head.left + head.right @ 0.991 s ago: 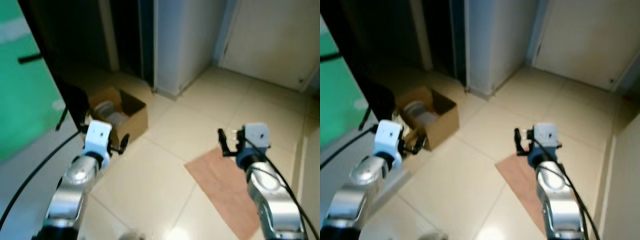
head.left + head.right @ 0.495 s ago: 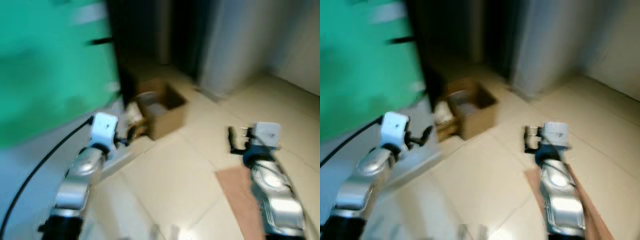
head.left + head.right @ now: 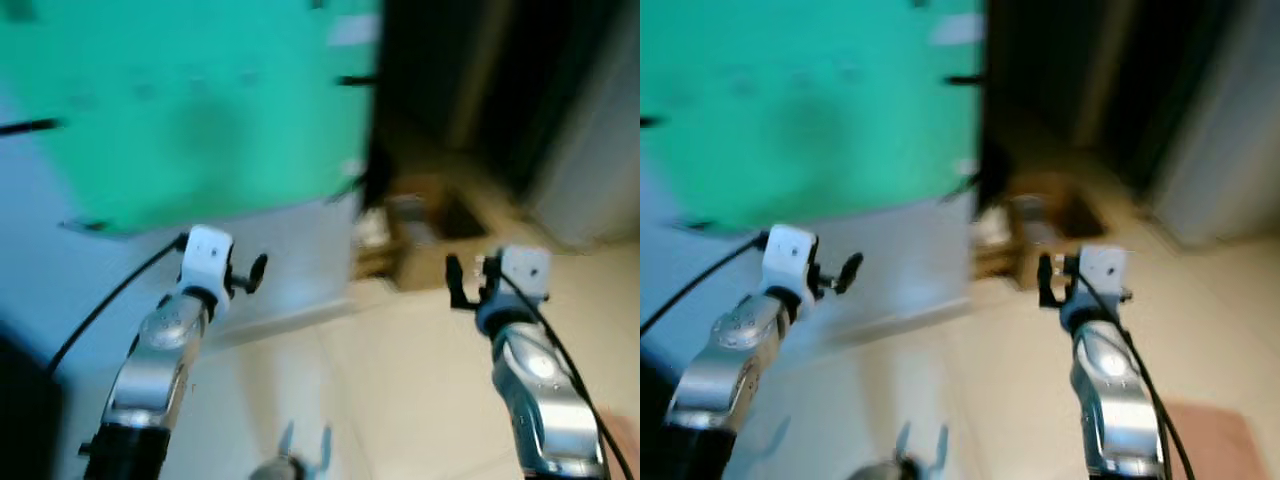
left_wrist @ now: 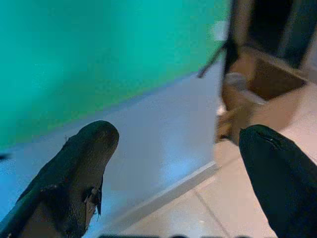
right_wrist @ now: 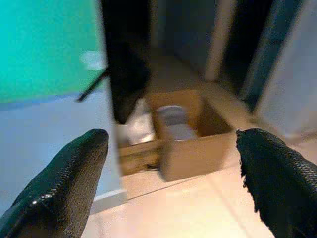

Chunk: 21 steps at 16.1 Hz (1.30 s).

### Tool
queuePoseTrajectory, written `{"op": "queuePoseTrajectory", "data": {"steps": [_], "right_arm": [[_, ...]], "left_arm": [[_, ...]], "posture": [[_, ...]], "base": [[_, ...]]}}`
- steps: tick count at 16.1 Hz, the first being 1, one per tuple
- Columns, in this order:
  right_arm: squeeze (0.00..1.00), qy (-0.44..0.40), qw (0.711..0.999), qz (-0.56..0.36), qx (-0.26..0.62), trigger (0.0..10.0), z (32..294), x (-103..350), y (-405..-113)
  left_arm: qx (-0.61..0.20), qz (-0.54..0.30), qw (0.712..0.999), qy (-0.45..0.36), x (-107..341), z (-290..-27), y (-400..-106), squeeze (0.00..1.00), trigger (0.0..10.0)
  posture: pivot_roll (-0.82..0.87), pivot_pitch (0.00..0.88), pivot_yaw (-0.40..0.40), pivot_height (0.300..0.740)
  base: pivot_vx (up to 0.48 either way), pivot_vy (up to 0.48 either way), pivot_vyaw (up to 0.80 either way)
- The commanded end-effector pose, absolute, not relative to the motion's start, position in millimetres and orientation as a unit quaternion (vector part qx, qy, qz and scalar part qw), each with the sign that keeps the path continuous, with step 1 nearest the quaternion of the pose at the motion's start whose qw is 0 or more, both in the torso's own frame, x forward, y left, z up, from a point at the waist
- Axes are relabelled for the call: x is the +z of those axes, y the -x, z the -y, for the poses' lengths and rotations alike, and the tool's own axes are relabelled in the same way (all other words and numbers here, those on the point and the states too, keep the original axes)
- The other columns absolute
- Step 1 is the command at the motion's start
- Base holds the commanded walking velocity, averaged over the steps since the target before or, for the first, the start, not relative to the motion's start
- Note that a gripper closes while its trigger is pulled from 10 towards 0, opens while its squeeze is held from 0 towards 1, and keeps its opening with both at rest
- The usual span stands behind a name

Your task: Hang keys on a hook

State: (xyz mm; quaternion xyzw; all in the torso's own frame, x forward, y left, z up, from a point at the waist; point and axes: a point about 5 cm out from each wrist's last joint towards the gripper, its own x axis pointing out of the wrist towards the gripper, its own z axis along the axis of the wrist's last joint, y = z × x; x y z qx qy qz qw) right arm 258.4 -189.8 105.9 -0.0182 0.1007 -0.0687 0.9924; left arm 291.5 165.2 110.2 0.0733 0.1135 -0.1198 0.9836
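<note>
My left gripper (image 3: 246,273) is raised in front of a green wall (image 3: 190,110) whose lower band is pale blue. Its fingers (image 4: 84,163) stand wide apart with nothing between them, so it is open. My right gripper (image 3: 462,282) is held up at the same height, facing an open cardboard box (image 5: 190,134) on the floor. It is open too, and its fingers (image 5: 64,183) are empty. Several short dark bars (image 3: 352,80) stick out of the green wall; they are too blurred to tell more.
The cardboard box (image 3: 430,225) stands by the wall's corner, beside a dark doorway (image 3: 500,90). Cream floor tiles (image 3: 400,380) spread below both arms. A thin dark strip lies across the green wall's lower corner. A small grey forked thing (image 3: 292,455) sits at the bottom edge, blurred.
The whole picture has swung: the camera turned left, so the green wall now spans the upper left and the box sits to the right. Both arms have swung sideways too, grippers open.
</note>
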Motion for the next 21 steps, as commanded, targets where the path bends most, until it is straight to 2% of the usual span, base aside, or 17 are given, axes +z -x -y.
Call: {"op": "queuePoseTrajectory", "data": {"steps": [1,2,15,21], "right_arm": [[1.0,0.021,0.992,-0.101,-0.075,10.0,192.1,107.5,-256.5],[1.0,0.024,0.992,-0.102,-0.077,10.0,192.9,107.3,-256.3],[1.0,0.088,0.987,-0.097,-0.097,10.0,199.9,108.8,-264.2],[1.0,0.109,0.984,-0.1,-0.099,10.0,206.4,111.7,-260.3]], "left_arm": [[-0.128,-0.111,0.983,-0.074,110.8,-162.6,-292.2,0.25,10.0],[-0.131,-0.109,0.982,-0.075,111.2,-161.5,-292.6,0.28,10.0],[-0.117,-0.1,0.986,-0.069,111.1,-161.4,-293.4,0.27,10.0],[-0.125,-0.103,0.985,-0.059,106.3,-153.1,-291.1,0.27,10.0]], "posture": [[-0.17,0.0,0.052,0.74],[-0.17,0.0,0.05,0.74],[-0.17,0.0,0.018,0.74],[-0.21,0.0,0.012,0.74]], "base": [[0.0,0.0,0.8],[0.0,0.0,0.8],[0.28,0.0,0.0],[0.298,0.0,0.0]]}}
